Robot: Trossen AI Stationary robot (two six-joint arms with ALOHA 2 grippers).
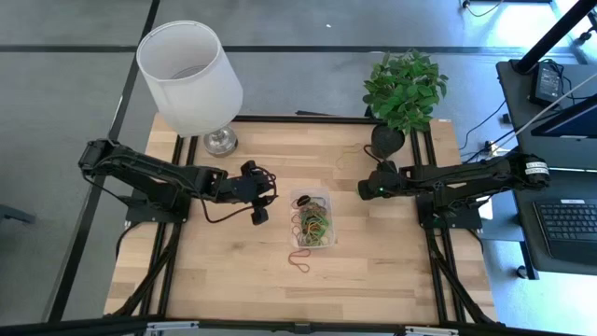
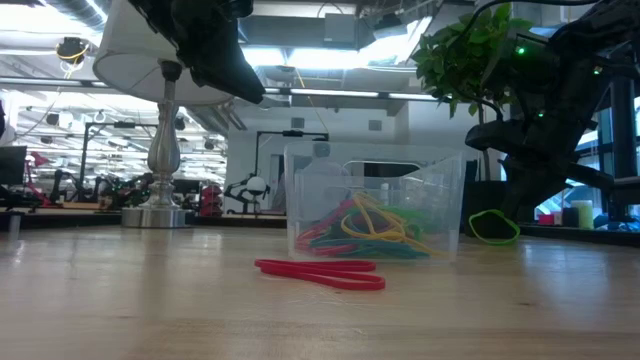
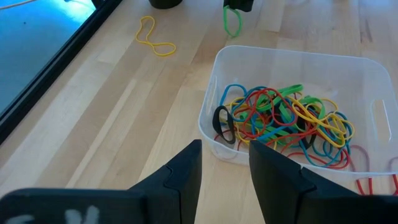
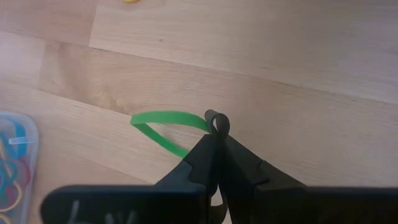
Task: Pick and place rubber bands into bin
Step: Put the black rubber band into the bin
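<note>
Green rubber band (image 4: 163, 127) pinched in right hand (image 4: 217, 134), fingers clamped on one end, loop trailing toward the bin (image 1: 300, 198), which lies left of that hand. Bin holds a tangled pile; one red band (image 2: 322, 273) and one yellow band (image 3: 155, 38) lie loose on surface. Left hand (image 3: 225, 168) beside bin, fingers apart, empty.

No readable text, labels or numbers in any view.

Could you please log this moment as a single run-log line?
right gripper: shut on green rubber band | left gripper: open, empty, beside clear plastic bin | loose: red band, yellow band
</note>
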